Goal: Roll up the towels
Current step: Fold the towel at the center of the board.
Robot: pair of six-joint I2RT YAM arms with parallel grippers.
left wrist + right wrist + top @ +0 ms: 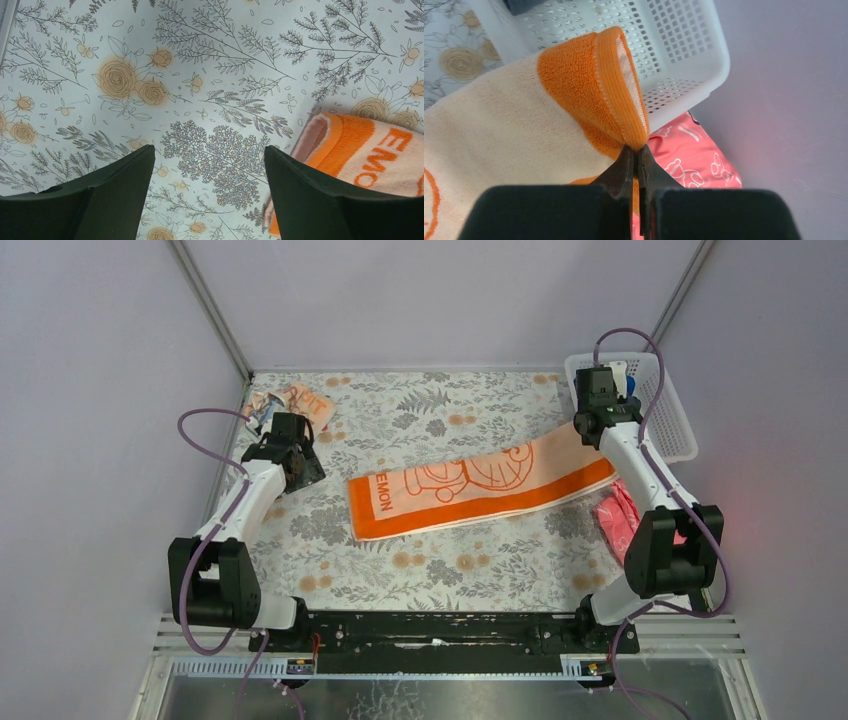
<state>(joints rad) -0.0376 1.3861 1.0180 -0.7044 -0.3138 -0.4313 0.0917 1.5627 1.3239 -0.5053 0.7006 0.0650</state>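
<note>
Our left hand (209, 152) hangs spread and empty just left of the long orange-bordered cream cloth towel (470, 490), which lies along the floral-printed worktop (450, 570). Our right hand (636, 155) pinches its raised right end partway along the edge. So thin a pinch could slip, or drag it against the white slotted plastic basket (670, 410) behind. Plain lilac walls (420, 300) enclose everything.
</note>
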